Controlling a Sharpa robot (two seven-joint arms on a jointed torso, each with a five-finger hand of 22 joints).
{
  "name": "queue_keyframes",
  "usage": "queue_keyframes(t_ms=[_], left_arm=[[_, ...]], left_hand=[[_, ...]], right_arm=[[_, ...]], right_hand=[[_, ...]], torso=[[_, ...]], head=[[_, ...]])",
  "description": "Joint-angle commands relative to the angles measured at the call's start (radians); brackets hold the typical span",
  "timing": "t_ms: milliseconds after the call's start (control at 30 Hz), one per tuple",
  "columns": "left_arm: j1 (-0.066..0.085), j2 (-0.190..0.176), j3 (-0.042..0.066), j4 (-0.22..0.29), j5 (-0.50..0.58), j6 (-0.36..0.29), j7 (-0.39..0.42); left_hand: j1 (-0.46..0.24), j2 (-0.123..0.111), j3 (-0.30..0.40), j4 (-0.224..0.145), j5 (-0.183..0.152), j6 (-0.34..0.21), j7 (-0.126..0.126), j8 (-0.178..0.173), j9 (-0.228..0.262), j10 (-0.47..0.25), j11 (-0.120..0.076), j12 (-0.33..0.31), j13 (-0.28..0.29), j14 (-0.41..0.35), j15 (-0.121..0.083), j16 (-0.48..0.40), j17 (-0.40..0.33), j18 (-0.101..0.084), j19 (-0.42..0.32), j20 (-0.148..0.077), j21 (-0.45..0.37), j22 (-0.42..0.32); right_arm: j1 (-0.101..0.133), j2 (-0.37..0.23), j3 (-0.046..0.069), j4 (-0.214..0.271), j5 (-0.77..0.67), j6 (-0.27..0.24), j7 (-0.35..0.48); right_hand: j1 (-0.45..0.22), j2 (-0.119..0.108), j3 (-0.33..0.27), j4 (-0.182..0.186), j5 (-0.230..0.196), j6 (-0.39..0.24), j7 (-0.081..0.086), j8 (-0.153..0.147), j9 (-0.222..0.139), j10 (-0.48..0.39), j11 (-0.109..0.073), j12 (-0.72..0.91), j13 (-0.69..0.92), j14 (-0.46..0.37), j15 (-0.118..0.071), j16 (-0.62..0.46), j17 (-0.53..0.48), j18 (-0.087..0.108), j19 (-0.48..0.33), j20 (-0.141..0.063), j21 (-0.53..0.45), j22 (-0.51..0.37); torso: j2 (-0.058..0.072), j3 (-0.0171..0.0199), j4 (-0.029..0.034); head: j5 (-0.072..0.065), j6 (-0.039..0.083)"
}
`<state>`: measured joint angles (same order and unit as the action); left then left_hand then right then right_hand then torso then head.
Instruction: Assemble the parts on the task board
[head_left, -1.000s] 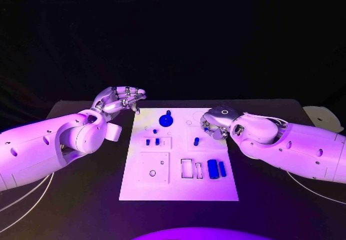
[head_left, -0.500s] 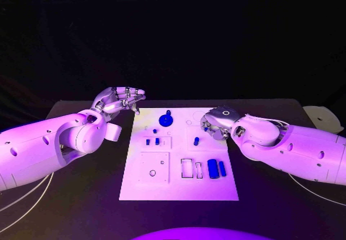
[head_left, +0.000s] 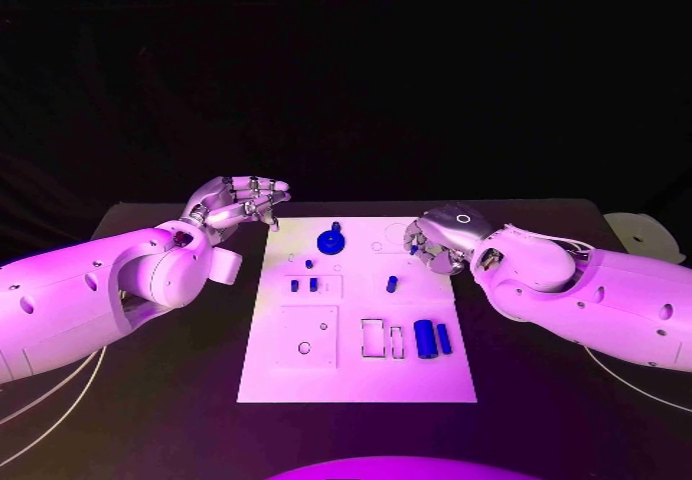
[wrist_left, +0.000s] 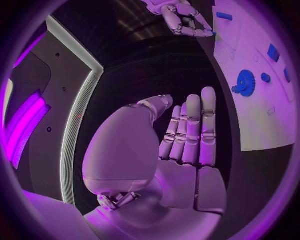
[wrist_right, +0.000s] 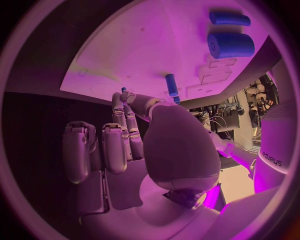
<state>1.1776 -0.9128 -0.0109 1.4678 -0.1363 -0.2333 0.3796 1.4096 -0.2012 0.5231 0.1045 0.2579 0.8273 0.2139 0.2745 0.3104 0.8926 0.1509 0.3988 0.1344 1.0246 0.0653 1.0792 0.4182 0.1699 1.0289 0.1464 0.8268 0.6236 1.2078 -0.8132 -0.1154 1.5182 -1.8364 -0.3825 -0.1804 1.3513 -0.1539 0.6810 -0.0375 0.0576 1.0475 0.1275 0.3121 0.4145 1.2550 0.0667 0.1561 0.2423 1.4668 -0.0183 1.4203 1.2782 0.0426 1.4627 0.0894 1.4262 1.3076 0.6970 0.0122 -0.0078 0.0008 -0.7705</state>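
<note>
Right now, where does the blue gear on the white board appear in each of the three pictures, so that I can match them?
Head view: the blue gear lies at the far end of the task board, left of its middle.
Left wrist view: the gear sits on the board, past the left hand.
Right wrist view: I cannot find it.
Shared landmark: the large blue cylinder, in the head and right wrist views.
</note>
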Motion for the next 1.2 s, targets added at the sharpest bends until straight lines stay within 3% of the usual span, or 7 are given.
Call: queue_keyframes(t_ms=[33, 300, 567, 733, 900, 1000, 1200], left_arm=[[0.0, 0.001, 0.001, 0.001, 0.003, 0.019, -0.002], [0.0, 0.0, 0.001, 0.001, 0.003, 0.028, -0.009], [0.0, 0.002, 0.001, 0.0, 0.003, 0.031, -0.012], [0.0, 0.005, 0.001, 0.002, 0.003, 0.031, -0.013], [0.0, 0.006, 0.001, 0.004, 0.003, 0.031, -0.015], [0.0, 0.007, 0.001, 0.005, 0.003, 0.031, -0.015], [0.0, 0.014, 0.001, 0.005, 0.003, 0.03, -0.013]], left_hand=[[-0.001, -0.005, -0.002, -0.006, 0.005, -0.008, 0.006, -0.006, -0.002, -0.008, 0.0, 0.005, -0.001, -0.007, 0.001, -0.005, -0.001, 0.013, -0.006, 0.001, -0.006, -0.001], [-0.004, -0.004, -0.003, -0.011, 0.004, -0.015, 0.009, -0.004, -0.001, -0.028, 0.005, 0.01, -0.001, -0.017, 0.005, -0.007, -0.004, 0.014, -0.013, 0.005, -0.009, -0.002], [-0.004, -0.004, -0.004, -0.014, 0.004, -0.018, 0.01, -0.002, 0.0, -0.038, 0.006, 0.012, -0.001, -0.022, 0.007, -0.008, -0.005, 0.014, -0.016, 0.006, -0.011, -0.003], [-0.004, -0.004, -0.004, -0.016, 0.004, -0.02, 0.011, -0.002, 0.0, -0.044, 0.007, 0.014, -0.001, -0.025, 0.008, -0.008, -0.006, 0.014, -0.018, 0.007, -0.012, -0.003], [-0.005, -0.003, -0.005, -0.019, 0.004, -0.023, 0.013, 0.0, 0.0, -0.051, 0.009, 0.016, -0.002, -0.028, 0.009, -0.008, -0.007, 0.014, -0.02, 0.009, -0.013, -0.003], [-0.005, -0.003, -0.005, -0.019, 0.004, -0.024, 0.013, 0.0, 0.0, -0.053, 0.009, 0.017, -0.002, -0.029, 0.009, -0.008, -0.007, 0.014, -0.021, 0.009, -0.013, -0.004], [-0.005, -0.003, -0.005, -0.019, 0.004, -0.024, 0.013, 0.0, 0.0, -0.053, 0.009, 0.017, -0.002, -0.029, 0.009, -0.008, -0.007, 0.014, -0.021, 0.009, -0.013, -0.004]], right_arm=[[0.003, -0.008, 0.002, 0.015, 0.019, -0.006, -0.011], [0.005, -0.026, 0.003, 0.065, 0.037, -0.017, -0.009], [0.018, -0.024, 0.006, 0.15, 0.051, -0.025, -0.008], [0.023, -0.006, 0.006, 0.194, 0.064, -0.019, -0.006], [0.023, 0.02, 0.005, 0.224, 0.078, -0.013, -0.002], [0.021, 0.039, 0.003, 0.231, 0.083, -0.009, 0.001], [-0.002, 0.084, -0.004, 0.219, 0.086, -0.005, 0.01]], right_hand=[[-0.014, 0.0, -0.008, 0.001, -0.004, 0.005, -0.001, 0.004, 0.003, 0.009, -0.014, -0.005, 0.001, 0.046, -0.004, -0.005, -0.001, -0.011, 0.044, -0.007, 0.004, 0.201], [-0.017, -0.002, -0.011, 0.002, -0.004, 0.004, -0.001, 0.003, 0.003, 0.007, -0.014, -0.008, 0.0, 0.046, -0.004, -0.006, -0.003, -0.01, 0.043, -0.007, 0.002, 0.201], [-0.017, -0.002, -0.012, 0.002, -0.004, 0.003, -0.001, 0.003, 0.003, 0.007, -0.014, -0.009, 0.0, 0.046, -0.004, -0.006, -0.002, -0.011, 0.043, -0.007, 0.004, 0.201], [-0.017, -0.002, -0.012, 0.002, -0.004, 0.003, -0.001, 0.003, 0.003, 0.007, -0.014, -0.009, 0.0, 0.046, -0.004, -0.006, -0.002, -0.011, 0.043, -0.007, 0.004, 0.201], [-0.018, -0.001, -0.013, 0.002, -0.003, 0.002, -0.001, 0.002, 0.003, 0.006, -0.014, -0.01, 0.0, 0.046, -0.004, -0.007, -0.004, -0.01, 0.043, -0.007, 0.003, 0.201], [-0.019, -0.001, -0.013, 0.003, -0.003, 0.002, -0.001, 0.002, 0.003, 0.006, -0.014, -0.01, 0.0, 0.045, -0.004, -0.007, -0.005, -0.01, 0.043, -0.007, 0.003, 0.201], [-0.019, 0.0, -0.013, 0.003, -0.003, 0.001, -0.001, 0.001, 0.003, 0.006, -0.014, -0.011, 0.0, 0.045, -0.004, -0.007, -0.006, -0.01, 0.043, -0.007, 0.003, 0.201]], torso=[[0.0, 0.0002, -0.0018], [0.001, 0.0009, 0.0004], [0.0, -0.0015, 0.0007], [0.0, -0.0024, 0.003], [0.0, -0.0027, 0.0016], [0.0, -0.0032, 0.0], [0.0, -0.0023, -0.0001]], head=[[-0.001, 0.001], [0.0, 0.0], [0.01, -0.002], [0.028, -0.004], [0.062, -0.008], [0.086, -0.014], [0.115, -0.027]])
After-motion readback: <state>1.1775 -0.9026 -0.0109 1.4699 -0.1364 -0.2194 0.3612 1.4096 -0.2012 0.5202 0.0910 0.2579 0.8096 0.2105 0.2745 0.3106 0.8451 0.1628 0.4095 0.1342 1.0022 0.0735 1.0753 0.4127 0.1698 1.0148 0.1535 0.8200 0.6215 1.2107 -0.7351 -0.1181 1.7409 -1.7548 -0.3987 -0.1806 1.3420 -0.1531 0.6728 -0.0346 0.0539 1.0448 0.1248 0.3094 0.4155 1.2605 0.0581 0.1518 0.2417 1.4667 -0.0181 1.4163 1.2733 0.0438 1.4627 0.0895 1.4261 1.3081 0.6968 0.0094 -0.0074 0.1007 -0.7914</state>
